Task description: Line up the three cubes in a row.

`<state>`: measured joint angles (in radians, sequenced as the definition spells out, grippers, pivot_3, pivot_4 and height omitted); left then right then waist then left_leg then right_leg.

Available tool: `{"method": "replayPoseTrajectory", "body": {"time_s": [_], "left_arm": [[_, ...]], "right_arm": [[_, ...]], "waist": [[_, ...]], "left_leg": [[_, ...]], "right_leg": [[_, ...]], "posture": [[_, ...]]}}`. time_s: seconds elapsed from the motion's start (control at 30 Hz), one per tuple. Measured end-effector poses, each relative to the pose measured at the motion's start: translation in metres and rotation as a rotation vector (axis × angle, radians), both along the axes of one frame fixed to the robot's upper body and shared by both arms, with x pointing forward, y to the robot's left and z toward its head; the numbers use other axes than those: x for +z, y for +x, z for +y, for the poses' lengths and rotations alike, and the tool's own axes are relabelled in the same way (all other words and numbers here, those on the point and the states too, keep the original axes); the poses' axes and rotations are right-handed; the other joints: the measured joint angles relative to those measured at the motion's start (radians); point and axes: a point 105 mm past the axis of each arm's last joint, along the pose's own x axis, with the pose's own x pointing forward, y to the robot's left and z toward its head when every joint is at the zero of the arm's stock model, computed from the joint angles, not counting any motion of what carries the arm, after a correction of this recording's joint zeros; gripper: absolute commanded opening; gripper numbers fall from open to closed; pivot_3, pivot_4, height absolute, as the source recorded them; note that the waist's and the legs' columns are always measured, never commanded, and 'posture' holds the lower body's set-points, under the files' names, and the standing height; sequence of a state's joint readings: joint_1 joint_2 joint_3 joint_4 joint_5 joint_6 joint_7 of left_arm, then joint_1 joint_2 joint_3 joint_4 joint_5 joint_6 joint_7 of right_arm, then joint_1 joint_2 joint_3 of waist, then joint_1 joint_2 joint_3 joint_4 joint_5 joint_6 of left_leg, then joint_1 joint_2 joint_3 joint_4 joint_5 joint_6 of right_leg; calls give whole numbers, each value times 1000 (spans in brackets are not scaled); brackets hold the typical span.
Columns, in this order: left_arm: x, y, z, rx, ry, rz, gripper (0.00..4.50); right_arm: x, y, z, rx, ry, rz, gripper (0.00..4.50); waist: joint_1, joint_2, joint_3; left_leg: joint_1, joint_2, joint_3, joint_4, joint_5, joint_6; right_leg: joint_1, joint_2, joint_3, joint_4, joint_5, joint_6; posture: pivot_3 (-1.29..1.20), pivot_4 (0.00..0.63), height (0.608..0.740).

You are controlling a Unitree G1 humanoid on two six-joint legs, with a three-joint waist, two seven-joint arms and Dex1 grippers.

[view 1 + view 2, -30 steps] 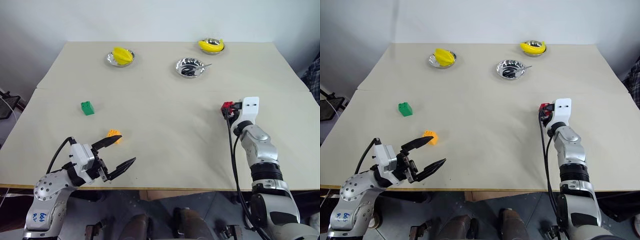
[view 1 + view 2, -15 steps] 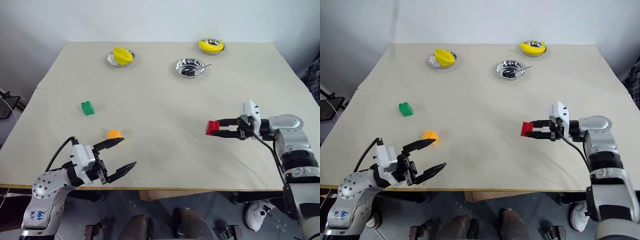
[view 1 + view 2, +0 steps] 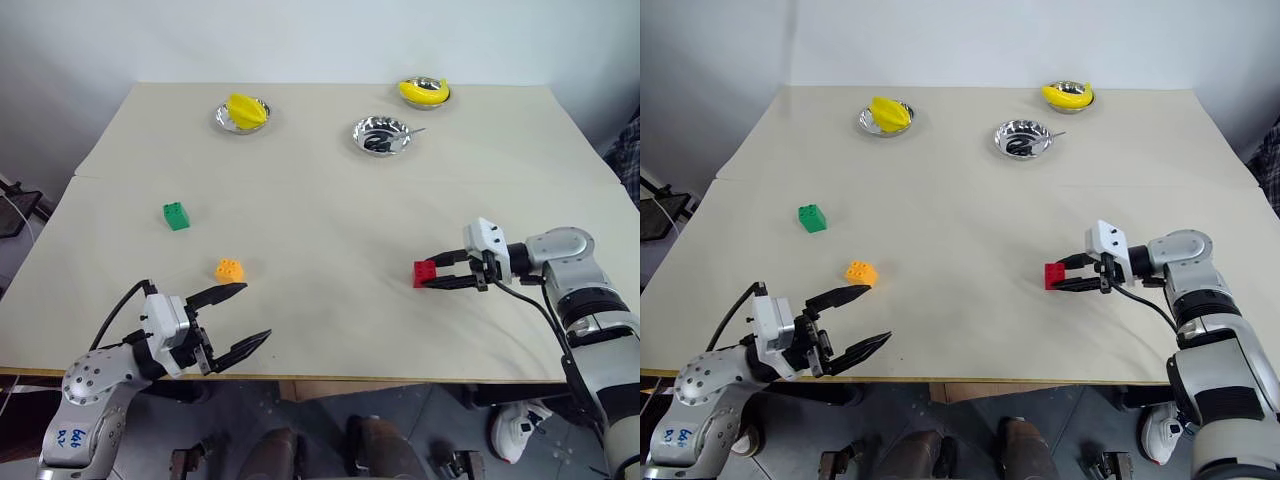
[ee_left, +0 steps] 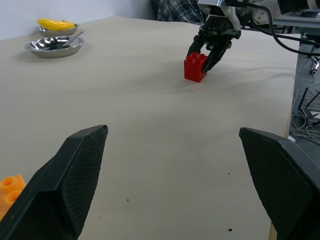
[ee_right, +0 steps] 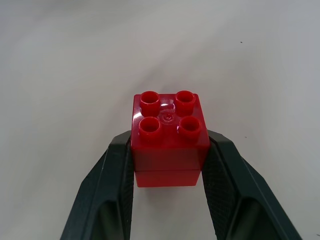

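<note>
While the red block is pinched, the other two lie loose on the desk.
Right tool [image 3: 1072,273]: clamped on the red studded block [image 3: 1054,276], one finger on each side face; the left wrist view suggests the block is at or just above the desk [image 3: 330,190], and I cannot tell which.
Left tool [image 3: 236,318]: fingers spread wide apart, nothing between them, hovering at the near edge of the desk.
Orange block [image 3: 229,270]: just beyond the left tool's upper fingertip, not touching it.
Green block [image 3: 176,215]: farther out from the left tool, past the orange one.
Red block's place: well apart from the other two, far across from the left tool.
Bystanders: a bowl with a yellow star fruit [image 3: 245,110], a bowl with a banana [image 3: 423,92] and a bowl with a spoon [image 3: 381,134], all far beyond both tools.
Risk, grip: the pads hold only part of the block, so a quick swing could twist it loose.
Risk, release: opening above the desk would let the block tumble off line.
Risk, row: the red block may end up askew, since orange and green already lie slanted to each other.
</note>
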<state>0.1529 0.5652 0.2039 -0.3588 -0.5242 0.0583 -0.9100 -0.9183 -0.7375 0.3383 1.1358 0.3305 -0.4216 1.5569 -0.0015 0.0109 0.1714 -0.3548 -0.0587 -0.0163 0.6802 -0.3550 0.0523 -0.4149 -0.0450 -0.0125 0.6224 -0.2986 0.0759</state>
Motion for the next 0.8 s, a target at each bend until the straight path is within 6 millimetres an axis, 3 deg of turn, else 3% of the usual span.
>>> {"method": "replayPoseTrajectory", "body": {"time_s": [0.2, 0.5, 0.8], "left_arm": [[6, 0, 0, -2, 3, -9, 4500], [9, 2, 1, -5, 9, -16, 4500], [10, 3, 1, -5, 8, -21, 4500]], "right_arm": [[0, 3, -4, -16, -21, -16, 1478], [-9, 1, -12, -55, -55, 36, 4489], [3, 2, -22, -82, -40, -6, 4489]], "waist": [[0, 0, 0], [-3, 2, 1], [0, 4, 2]], "left_leg": [[2, 0, 0, 1, 0, 0], [1, 0, 0, 0, 0, 0], [0, 0, 0, 0, 0, 0]], "right_leg": [[3, 0, 0, -1, 0, 0], [1, 0, -1, 0, 0, 0], [1, 0, -1, 0, 0, 0]], "posture": [[0, 150, 740], [0, 150, 740], [0, 150, 740]]}}
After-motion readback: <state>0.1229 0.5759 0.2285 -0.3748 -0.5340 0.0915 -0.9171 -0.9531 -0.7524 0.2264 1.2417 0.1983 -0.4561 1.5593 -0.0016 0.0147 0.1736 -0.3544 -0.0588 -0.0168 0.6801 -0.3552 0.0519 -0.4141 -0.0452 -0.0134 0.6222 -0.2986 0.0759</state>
